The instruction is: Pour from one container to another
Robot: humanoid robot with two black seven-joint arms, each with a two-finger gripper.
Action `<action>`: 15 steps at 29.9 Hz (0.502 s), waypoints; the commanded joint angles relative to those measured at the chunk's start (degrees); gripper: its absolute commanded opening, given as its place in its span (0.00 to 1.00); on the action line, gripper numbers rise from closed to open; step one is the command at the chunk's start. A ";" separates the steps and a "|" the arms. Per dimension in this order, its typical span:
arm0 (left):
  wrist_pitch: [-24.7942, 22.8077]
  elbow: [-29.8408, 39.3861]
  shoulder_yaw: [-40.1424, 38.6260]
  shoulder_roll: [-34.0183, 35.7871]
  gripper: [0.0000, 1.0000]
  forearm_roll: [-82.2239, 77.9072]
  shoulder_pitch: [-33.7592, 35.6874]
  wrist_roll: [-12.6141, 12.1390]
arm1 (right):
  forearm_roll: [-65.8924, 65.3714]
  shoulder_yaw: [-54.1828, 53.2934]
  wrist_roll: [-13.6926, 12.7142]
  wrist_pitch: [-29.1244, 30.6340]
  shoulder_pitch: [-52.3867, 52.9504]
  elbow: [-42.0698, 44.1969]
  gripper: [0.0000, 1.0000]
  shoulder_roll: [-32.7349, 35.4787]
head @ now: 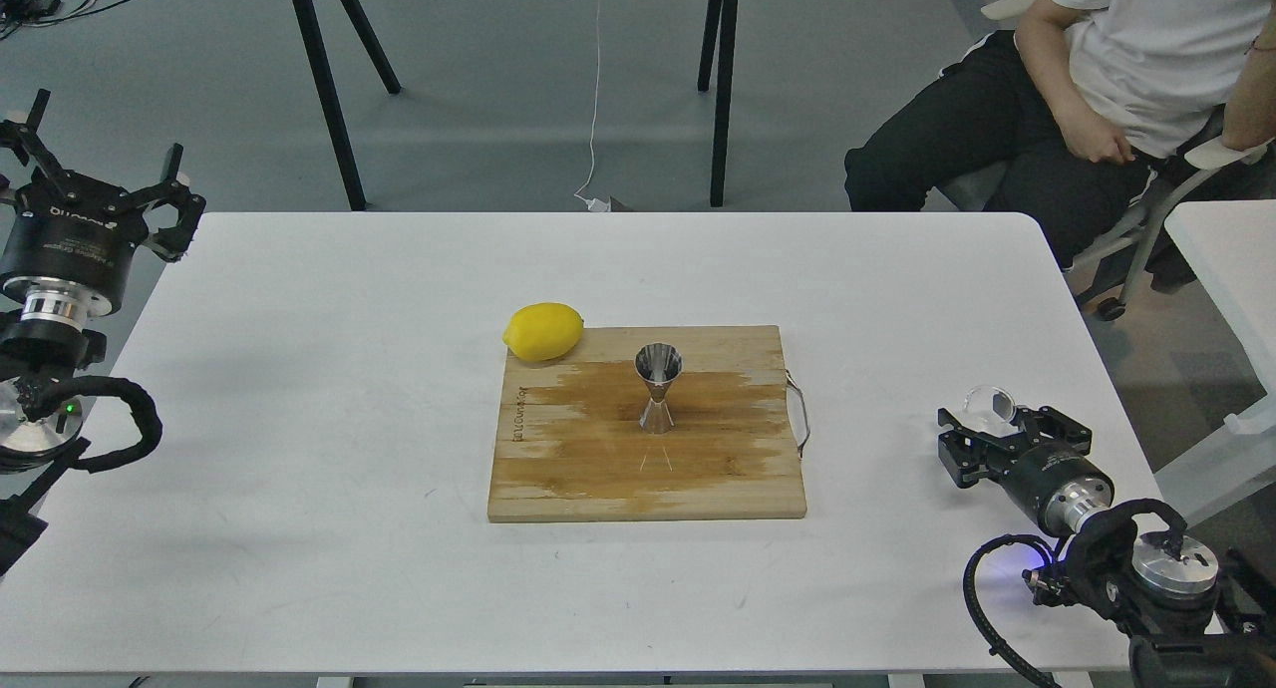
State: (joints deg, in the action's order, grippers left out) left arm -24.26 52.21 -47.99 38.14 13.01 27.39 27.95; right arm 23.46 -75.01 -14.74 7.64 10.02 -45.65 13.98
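Observation:
A small clear glass cup (989, 404) rests on the white table (299, 369) near its right edge. My right gripper (1002, 427) is low over the table and open. The cup sits at the far end of the gap between its fingers; contact cannot be told. The shiny steel hourglass jigger (659, 388) stands upright in the middle of the wooden cutting board (598, 469), far left of the cup. My left gripper (105, 135) is raised at the table's left edge, open and holding nothing.
A yellow lemon (543, 331) lies at the board's back left corner. The board has a metal handle (799, 414) on its right side. A seated person (1097, 80) is behind the table's right corner, and a black table frame (339, 100) stands behind.

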 commanded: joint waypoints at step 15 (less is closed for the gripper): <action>-0.09 0.00 -0.09 0.09 1.00 0.00 0.03 0.05 | 0.00 -0.31 0.23 9.31 0.09 -3.03 0.98 0.87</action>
State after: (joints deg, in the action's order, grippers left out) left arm -24.26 52.21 -48.07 38.11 13.01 27.39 27.99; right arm 23.54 -75.10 -14.54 13.91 10.11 -47.04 14.34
